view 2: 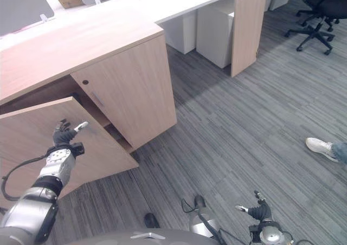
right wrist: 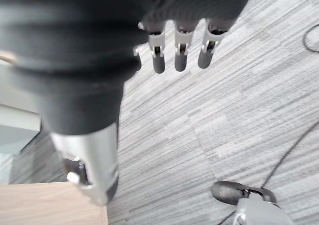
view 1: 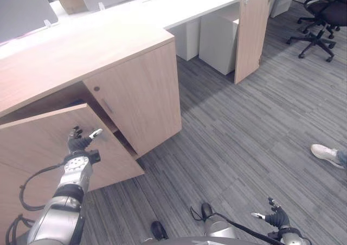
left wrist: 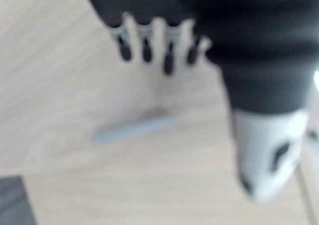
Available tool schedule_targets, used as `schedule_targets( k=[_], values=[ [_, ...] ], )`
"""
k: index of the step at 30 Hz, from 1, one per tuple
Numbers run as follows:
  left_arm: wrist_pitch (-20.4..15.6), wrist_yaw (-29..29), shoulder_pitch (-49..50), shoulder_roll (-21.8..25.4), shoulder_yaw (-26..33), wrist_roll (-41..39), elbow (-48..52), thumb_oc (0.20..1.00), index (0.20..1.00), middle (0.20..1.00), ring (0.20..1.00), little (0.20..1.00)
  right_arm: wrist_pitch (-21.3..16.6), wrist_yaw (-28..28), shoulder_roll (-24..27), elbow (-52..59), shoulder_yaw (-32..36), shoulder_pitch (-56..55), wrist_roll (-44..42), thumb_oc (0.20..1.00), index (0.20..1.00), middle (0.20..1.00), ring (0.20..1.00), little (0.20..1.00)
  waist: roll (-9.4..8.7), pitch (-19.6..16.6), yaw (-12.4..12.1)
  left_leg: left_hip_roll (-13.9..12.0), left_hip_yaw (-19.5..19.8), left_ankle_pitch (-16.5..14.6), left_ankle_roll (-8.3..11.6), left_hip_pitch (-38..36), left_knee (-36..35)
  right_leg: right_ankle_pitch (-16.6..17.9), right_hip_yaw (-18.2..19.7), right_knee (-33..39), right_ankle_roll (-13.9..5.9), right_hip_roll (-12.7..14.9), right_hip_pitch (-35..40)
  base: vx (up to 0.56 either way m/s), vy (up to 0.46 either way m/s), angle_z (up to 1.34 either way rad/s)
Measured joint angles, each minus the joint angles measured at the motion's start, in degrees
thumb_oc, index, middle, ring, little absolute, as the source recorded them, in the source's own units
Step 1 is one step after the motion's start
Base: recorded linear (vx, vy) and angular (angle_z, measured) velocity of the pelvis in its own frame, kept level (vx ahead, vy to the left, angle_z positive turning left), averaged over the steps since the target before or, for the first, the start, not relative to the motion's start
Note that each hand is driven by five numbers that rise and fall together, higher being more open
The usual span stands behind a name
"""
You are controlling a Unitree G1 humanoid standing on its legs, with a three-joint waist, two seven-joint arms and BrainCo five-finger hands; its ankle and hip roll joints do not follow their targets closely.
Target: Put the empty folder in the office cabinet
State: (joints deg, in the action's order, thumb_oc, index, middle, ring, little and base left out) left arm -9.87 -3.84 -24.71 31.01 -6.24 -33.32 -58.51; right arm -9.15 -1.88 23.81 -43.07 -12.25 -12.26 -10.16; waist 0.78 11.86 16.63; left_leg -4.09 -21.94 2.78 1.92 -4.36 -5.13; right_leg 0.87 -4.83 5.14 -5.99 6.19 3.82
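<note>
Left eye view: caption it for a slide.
Left hand open against the light wooden cabinet's open door; right hand low over grey carpet.

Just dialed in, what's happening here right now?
The robot stands at a wooden office cabinet whose left door is swung open. Its left hand is up against that door's outer face with fingers relaxed, near the slim grey handle. The right hand hangs low over the grey carpet, open and holding nothing. Neither hand holds a folder. A person's shoe shows at the right.
</note>
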Motion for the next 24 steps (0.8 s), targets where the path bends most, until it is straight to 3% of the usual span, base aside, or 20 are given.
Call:
schedule_targets(
  k=[7, 10, 11, 20, 24],
  values=[
    [0.03, -4.72, -0.64, 6.66, 2.14, 0.16, -1.06, 1.000, 1.000, 1.000, 1.000, 1.000, -1.84, -1.25, 0.41, -2.57, -1.28, -0.36, -0.02, 1.000, 1.000, 1.000, 1.000, 1.000, 0.01, -0.10, -0.11, 0.24, 0.02, 2.38, -0.40, -1.03, 0.01, 1.30, 0.94, -0.08, 1.42, -0.03, 0.79, 0.00, 0.028, 0.01],
    [-0.10, -6.86, -0.75, 8.67, 2.29, 1.16, -1.15, 1.000, 1.000, 1.000, 1.000, 1.000, -2.38, -1.51, 0.40, -2.53, -1.33, -0.27, -0.02, 1.000, 1.000, 1.000, 1.000, 1.000, -0.03, -0.13, -0.07, 0.55, 0.08, 3.55, -0.79, -1.26, 0.02, 3.54, 0.99, -0.32, -0.11, 0.13, 1.00, -0.02, 0.035, 0.04],
    [-0.15, -7.43, -0.98, 8.78, 2.46, 1.32, -1.17, 1.000, 1.000, 1.000, 1.000, 1.000, -2.55, -1.61, 0.41, -2.58, -1.33, -0.49, -0.02, 1.000, 1.000, 1.000, 1.000, 1.000, -0.06, -0.15, -0.10, 0.89, 0.44, 3.41, -1.00, -1.72, 0.02, 5.37, 1.01, -0.33, -1.06, 0.33, 1.55, 0.00, 0.060, 0.14],
    [0.66, -4.15, -1.57, 8.07, 1.99, 2.25, -2.15, 1.000, 1.000, 1.000, 1.000, 1.000, -3.51, -2.02, 0.36, -2.30, -1.36, 0.24, 0.11, 1.000, 1.000, 1.000, 1.000, 1.000, 0.19, -0.29, -1.45, 1.40, 1.23, 3.15, -1.35, -2.32, 0.03, 5.54, -0.24, -0.40, -0.99, 0.76, 2.54, -0.05, 0.022, 0.06],
    [0.40, -3.60, 1.17, 4.67, 1.86, 2.38, -2.10, 1.000, 1.000, 1.000, 1.000, 1.000, -3.48, -2.04, 0.21, -2.27, -1.78, 1.65, 0.58, 1.000, 1.000, 1.000, 1.000, 1.000, 0.14, -0.25, -1.70, 1.53, 1.92, 2.87, -1.04, -2.27, 0.02, 5.51, -0.71, -0.39, -1.00, 1.01, 2.81, -0.07, -0.026, 0.08]
  ],
)
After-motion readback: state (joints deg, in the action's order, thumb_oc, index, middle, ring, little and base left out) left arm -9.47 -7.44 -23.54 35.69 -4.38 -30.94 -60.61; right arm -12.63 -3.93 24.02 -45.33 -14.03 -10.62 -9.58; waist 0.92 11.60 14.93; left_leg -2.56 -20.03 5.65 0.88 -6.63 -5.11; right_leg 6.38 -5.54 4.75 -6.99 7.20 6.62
